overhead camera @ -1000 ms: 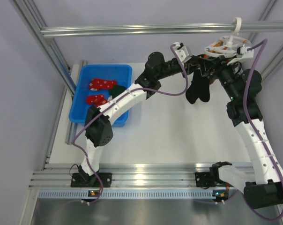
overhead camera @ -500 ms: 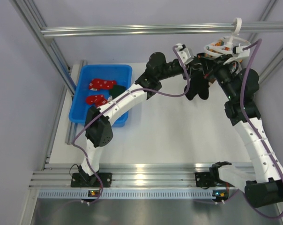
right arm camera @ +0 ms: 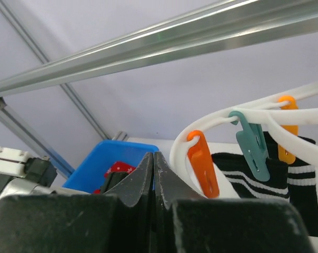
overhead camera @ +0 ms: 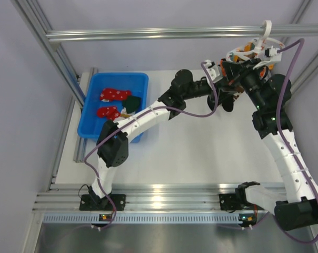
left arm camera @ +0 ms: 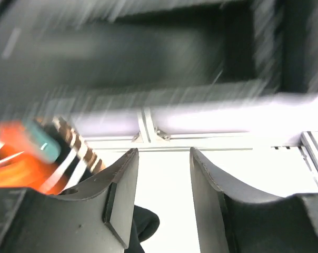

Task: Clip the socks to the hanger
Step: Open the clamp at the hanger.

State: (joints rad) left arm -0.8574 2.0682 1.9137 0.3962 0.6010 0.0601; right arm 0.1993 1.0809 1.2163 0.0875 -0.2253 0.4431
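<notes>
The hanger [overhead camera: 252,52] is a white plastic ring with a hook on top, hung off the aluminium rail [overhead camera: 164,33] at the far right corner. Orange and teal pegs dangle from it. In the right wrist view I can make out 2 orange pegs [right arm camera: 204,164] and 1 teal peg [right arm camera: 251,145] on the ring's curve, with a black sock with white stripes [right arm camera: 285,179] hanging right behind them.

Other socks [overhead camera: 115,94] are well away from it, lying in the blue bin [overhead camera: 117,76] at the far left of the table [overhead camera: 201,153]. I count 2 red ones with white specks, and a dark green one [overhead camera: 133,101] just beside them.

The left gripper [left arm camera: 163,158] has its fingers apart with nothing between them. That view is badly blurred, but an orange and teal peg and something brown-striped show at the left edge. The right gripper [right arm camera: 153,158] has its fingers pressed together, tips up near the ring, and nothing shows between them.

On room to move, both wrists are crowded under the hanger in that back corner, close to the slanted frame post on the right. A dark sock [overhead camera: 228,103] hangs between the 2 arms. The left arm stretches diagonally over the bin's near right corner. The broad white tabletop lies between the bin and the right arm.
</notes>
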